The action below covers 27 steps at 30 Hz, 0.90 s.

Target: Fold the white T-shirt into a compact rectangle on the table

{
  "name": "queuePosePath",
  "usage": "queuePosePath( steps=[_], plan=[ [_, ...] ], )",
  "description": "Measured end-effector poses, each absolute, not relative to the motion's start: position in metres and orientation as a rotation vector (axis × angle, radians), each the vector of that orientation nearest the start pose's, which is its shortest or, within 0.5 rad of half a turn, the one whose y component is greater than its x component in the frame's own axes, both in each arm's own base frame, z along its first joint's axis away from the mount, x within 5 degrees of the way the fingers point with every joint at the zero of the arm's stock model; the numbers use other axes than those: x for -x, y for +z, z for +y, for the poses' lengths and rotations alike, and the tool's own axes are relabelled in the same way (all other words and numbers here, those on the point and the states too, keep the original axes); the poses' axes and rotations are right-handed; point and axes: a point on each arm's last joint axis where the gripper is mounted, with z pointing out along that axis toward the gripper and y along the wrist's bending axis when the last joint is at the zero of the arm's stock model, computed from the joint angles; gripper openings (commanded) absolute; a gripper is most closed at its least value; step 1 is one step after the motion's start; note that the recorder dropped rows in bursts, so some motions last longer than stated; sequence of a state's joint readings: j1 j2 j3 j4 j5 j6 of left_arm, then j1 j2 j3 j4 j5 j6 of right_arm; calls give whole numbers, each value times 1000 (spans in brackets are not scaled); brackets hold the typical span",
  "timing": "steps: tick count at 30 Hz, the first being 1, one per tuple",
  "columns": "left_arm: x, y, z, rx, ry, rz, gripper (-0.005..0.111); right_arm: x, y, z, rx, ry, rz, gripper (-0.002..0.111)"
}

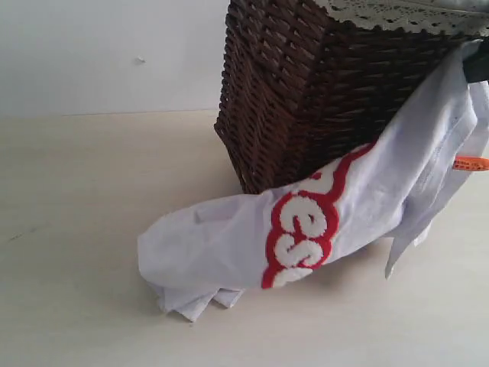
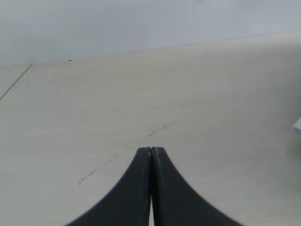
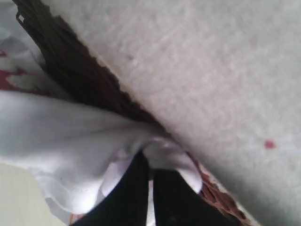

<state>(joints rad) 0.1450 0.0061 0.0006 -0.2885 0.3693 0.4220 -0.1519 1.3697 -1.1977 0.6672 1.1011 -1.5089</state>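
Note:
The white T-shirt (image 1: pixel 229 245) hangs in a long drape from the upper right down to the table (image 1: pixel 92 199), its low end bunched on the surface. Red-outlined lettering (image 1: pixel 302 229) shows mid-drape, and the orange neck tag (image 1: pixel 470 163) sticks out at the right edge. My right gripper (image 3: pixel 150 162) is shut on a fold of the white T-shirt (image 3: pixel 61 132), right beside the basket's rim; in the exterior view only a dark bit of the right gripper (image 1: pixel 477 67) shows at the frame's edge. The left gripper (image 2: pixel 151 149) is shut and holds nothing, hovering over bare table (image 2: pixel 141 94).
A dark brown wicker basket (image 1: pixel 306 84) with a pale lace liner (image 1: pixel 397 14) stands behind the shirt, and the cloth leans against its front. The basket's weave (image 3: pixel 75 70) and pale lining (image 3: pixel 211 70) fill the right wrist view. A light wall rises behind the table.

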Motion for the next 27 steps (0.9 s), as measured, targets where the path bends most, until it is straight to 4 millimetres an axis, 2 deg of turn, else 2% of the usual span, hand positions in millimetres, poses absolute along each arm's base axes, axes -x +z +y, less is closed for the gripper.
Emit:
queuePosePath(
  steps=[2, 6, 8, 14, 18, 22, 25, 27],
  plan=[
    [-54, 181, -2, -78, 113, 1844, 0, -273, 344, 16, 1286, 297, 1951, 0],
    [-54, 181, -2, -78, 113, 1844, 0, -273, 353, 33, 1133, 606, 1825, 0],
    [-54, 181, -2, -78, 113, 1844, 0, -273, 354, 36, 1104, 662, 1801, 0],
    [-54, 181, -2, -78, 113, 1844, 0, -264, 360, 37, 1159, 578, 1707, 0],
    [-54, 181, -2, -78, 113, 1844, 0, -265, 377, 39, 1089, 505, 1578, 0],
    [-54, 181, -2, -78, 113, 1844, 0, -266, 392, 40, 993, 510, 1463, 0],
    [-54, 181, -2, -78, 113, 1844, 0, -260, 397, 41, 994, 492, 1460, 0],
    [-54, 181, -2, -78, 113, 1844, 0, -252, 395, 41, 1070, 458, 1482, 0]
  ],
)
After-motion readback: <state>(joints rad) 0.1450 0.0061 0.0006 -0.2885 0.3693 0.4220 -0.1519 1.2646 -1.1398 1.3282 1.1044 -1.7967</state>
